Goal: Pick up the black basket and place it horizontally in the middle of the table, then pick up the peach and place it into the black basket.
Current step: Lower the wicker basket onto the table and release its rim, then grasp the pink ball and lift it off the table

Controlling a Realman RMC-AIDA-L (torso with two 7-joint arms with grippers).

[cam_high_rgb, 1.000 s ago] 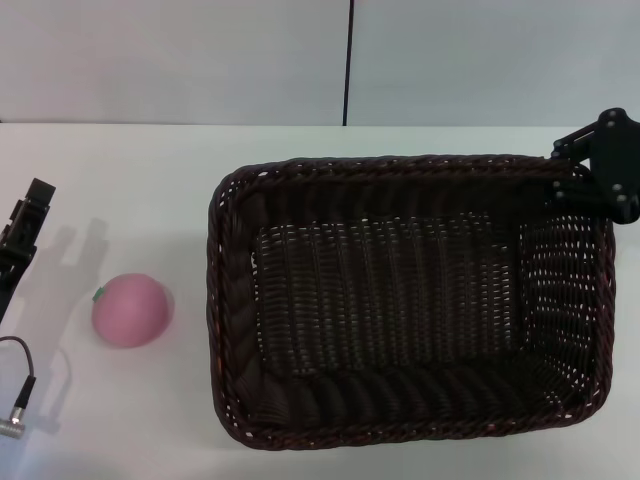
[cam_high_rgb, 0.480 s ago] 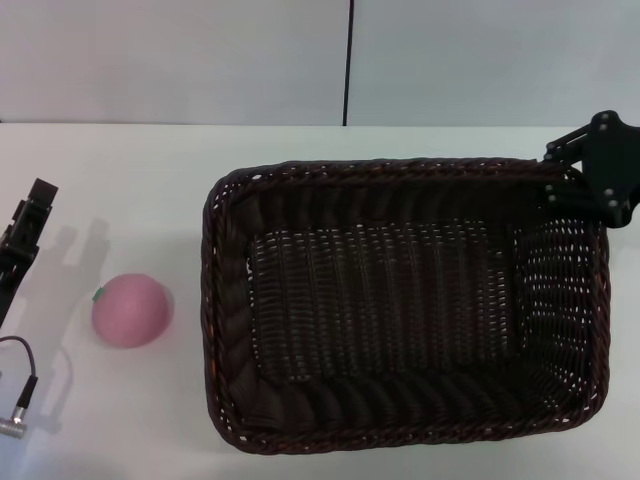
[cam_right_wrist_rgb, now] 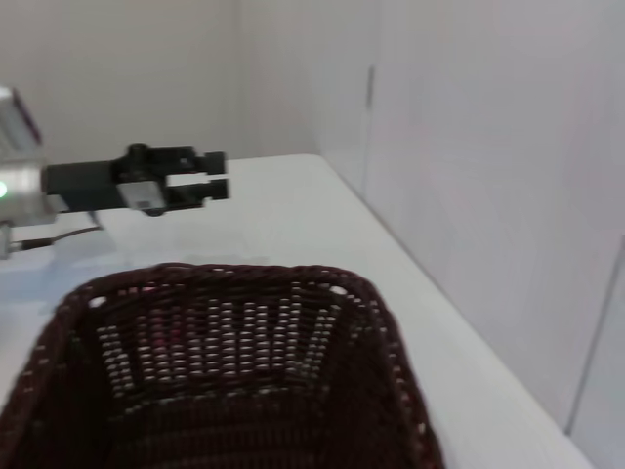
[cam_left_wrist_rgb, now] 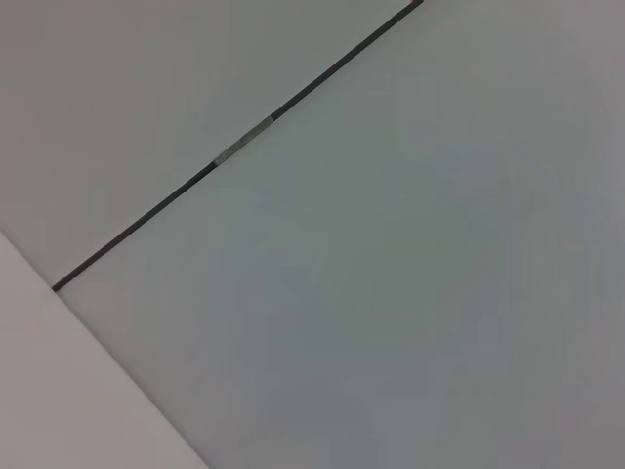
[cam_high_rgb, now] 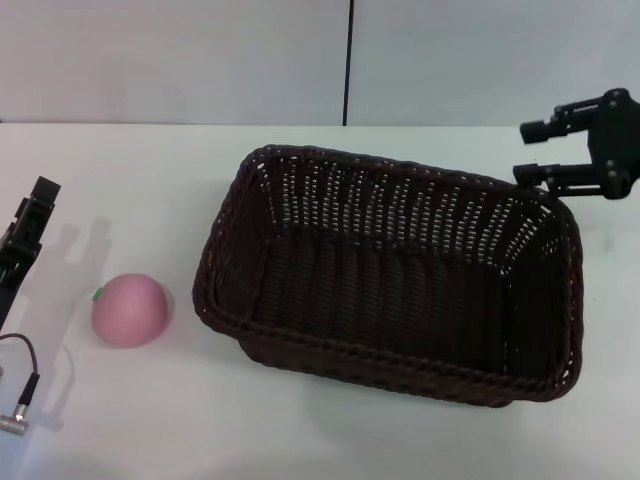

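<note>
Head view: right gripper [cam_high_rgb: 532, 150] spread open just beside black basket [cam_high_rgb: 400, 275].

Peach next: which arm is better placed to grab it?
Left, probably. The peach sits on the table left of the black basket, close to the left tool. The right tool, open, hangs by the basket's far right corner and would have to cross over the basket.

A very dark brown-black open weave with a braided rim is shown by the black basket [cam_high_rgb: 400, 290]. A smooth pink skin with a tiny green mark is shown by the peach [cam_high_rgb: 130, 309] to its left. Plain white is seen on the table [cam_high_rgb: 130, 180].
</note>
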